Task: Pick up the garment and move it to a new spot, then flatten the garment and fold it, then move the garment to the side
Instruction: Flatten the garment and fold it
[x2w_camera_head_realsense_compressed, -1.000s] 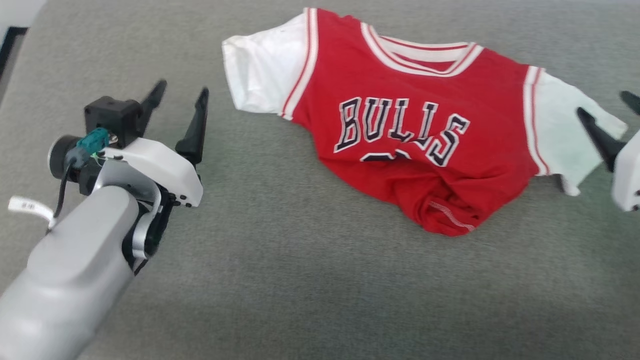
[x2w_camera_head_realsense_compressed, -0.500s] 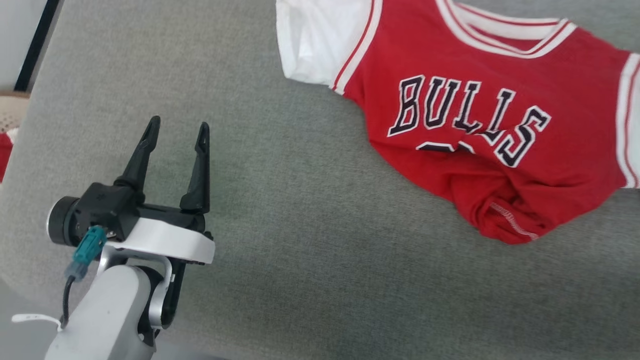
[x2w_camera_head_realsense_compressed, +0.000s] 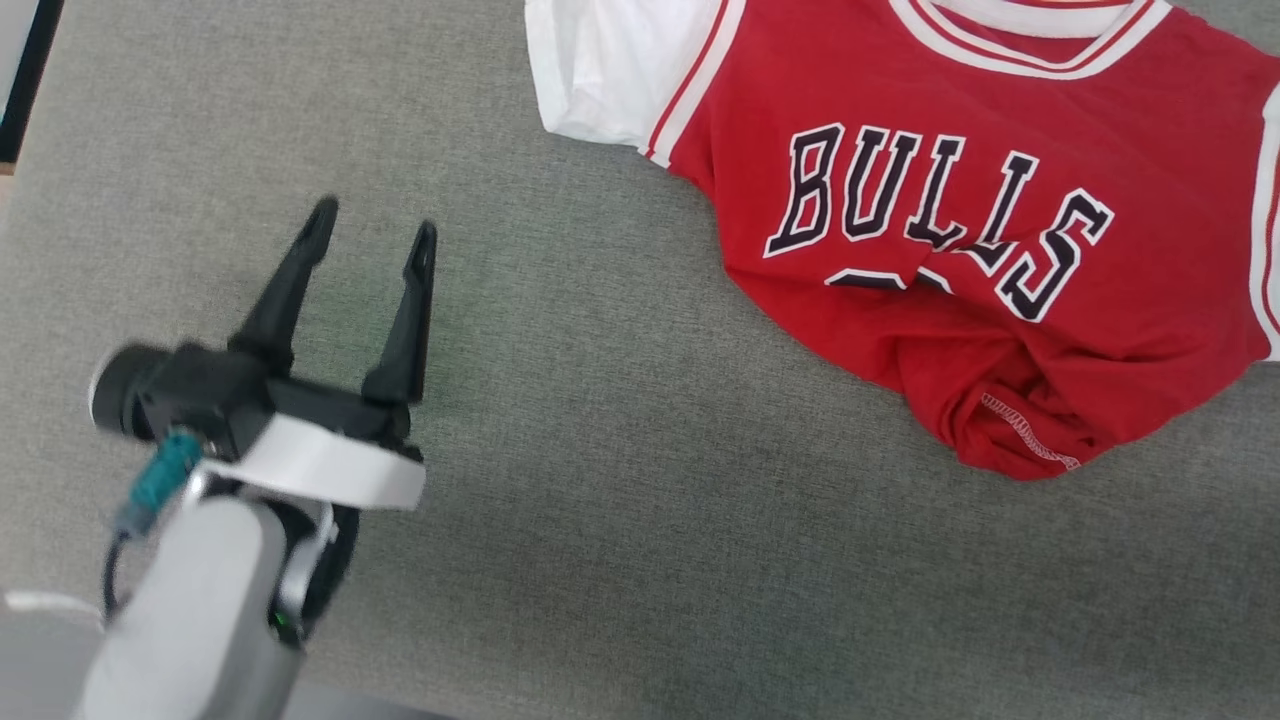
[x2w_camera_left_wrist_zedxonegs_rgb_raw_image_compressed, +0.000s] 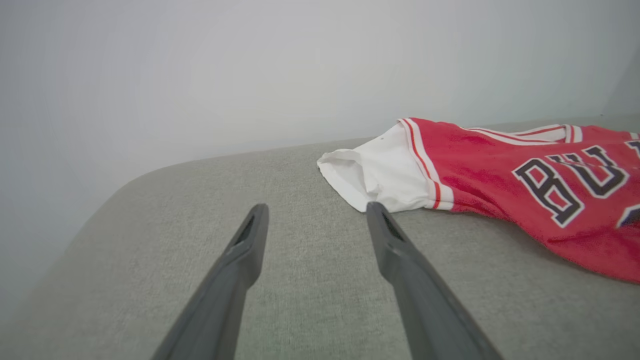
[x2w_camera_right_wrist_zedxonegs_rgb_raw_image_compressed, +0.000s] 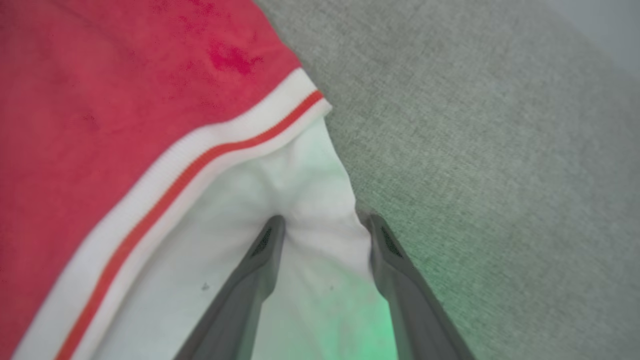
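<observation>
The garment (x2w_camera_head_realsense_compressed: 760, 100), a red shirt with white sleeves and "BULLS" lettering, lies face up on the grey fabric surface (x2w_camera_head_realsense_compressed: 640, 560), its lower hem bunched up. My left gripper (x2w_camera_head_realsense_compressed: 375, 225) is open and holds nothing, well to the left of the garment. In the left wrist view the left gripper (x2w_camera_left_wrist_zedxonegs_rgb_raw_image_compressed: 315, 210) points toward the near white sleeve (x2w_camera_left_wrist_zedxonegs_rgb_raw_image_compressed: 385, 175), stopping short of it. My right gripper (x2w_camera_right_wrist_zedxonegs_rgb_raw_image_compressed: 322, 222) is pressed down on the garment's (x2w_camera_right_wrist_zedxonegs_rgb_raw_image_compressed: 100, 100) other white sleeve (x2w_camera_right_wrist_zedxonegs_rgb_raw_image_compressed: 300, 200). Its fingers are apart and straddle the sleeve's edge, with cloth puckered between them.
The grey surface's (x2w_camera_left_wrist_zedxonegs_rgb_raw_image_compressed: 200, 200) rounded corner lies to the left of my left gripper, with a pale wall (x2w_camera_left_wrist_zedxonegs_rgb_raw_image_compressed: 250, 75) behind it. A dark strip (x2w_camera_head_realsense_compressed: 20, 80) runs past the surface's edge at the upper left of the head view.
The head camera has swung, so the garment now sits higher and further right and the right gripper has left that view. My left gripper's fingers still point straight ahead.
</observation>
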